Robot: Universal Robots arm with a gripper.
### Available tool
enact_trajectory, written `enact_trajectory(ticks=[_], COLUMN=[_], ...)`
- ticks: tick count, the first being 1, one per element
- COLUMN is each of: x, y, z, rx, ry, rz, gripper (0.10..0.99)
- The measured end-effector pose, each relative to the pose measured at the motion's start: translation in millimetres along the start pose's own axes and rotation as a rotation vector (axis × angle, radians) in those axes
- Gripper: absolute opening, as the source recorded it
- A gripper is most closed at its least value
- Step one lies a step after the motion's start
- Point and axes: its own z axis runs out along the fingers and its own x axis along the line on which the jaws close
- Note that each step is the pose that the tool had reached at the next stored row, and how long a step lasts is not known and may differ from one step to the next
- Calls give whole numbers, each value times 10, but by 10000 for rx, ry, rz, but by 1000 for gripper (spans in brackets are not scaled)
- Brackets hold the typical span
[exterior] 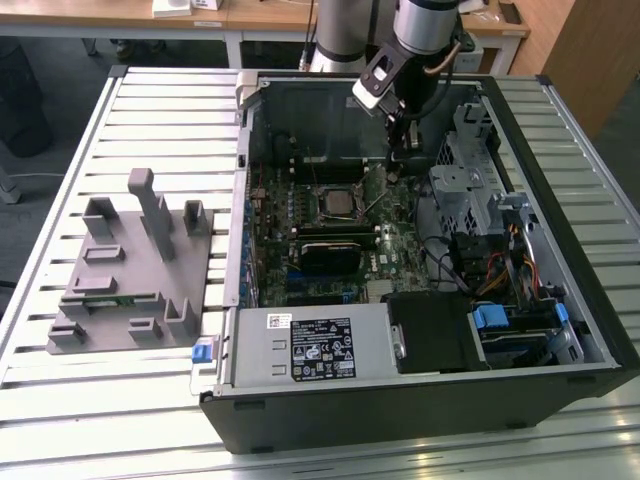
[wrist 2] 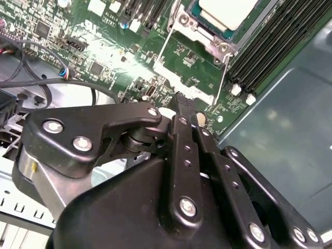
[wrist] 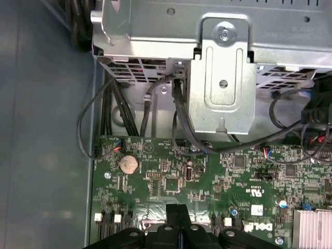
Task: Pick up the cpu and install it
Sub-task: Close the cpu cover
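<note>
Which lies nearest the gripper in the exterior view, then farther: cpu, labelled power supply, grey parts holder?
1. cpu, just beside the gripper.
2. labelled power supply, toward the picture's lower edge.
3. grey parts holder, far off at the exterior view's left.

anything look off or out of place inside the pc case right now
Nothing stands out. The cpu sits in its socket on the motherboard, and no loose or damaged parts show. The claw is shut, with nothing in it, just beside the socket.
</note>
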Motion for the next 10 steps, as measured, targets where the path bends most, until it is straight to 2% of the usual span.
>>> enact_trajectory(ticks=[7,10], x=[11,15], y=[67,74], z=[55,93], rx=[66,107], ry=[-2,-2], rz=[0,1], gripper=[106,106])
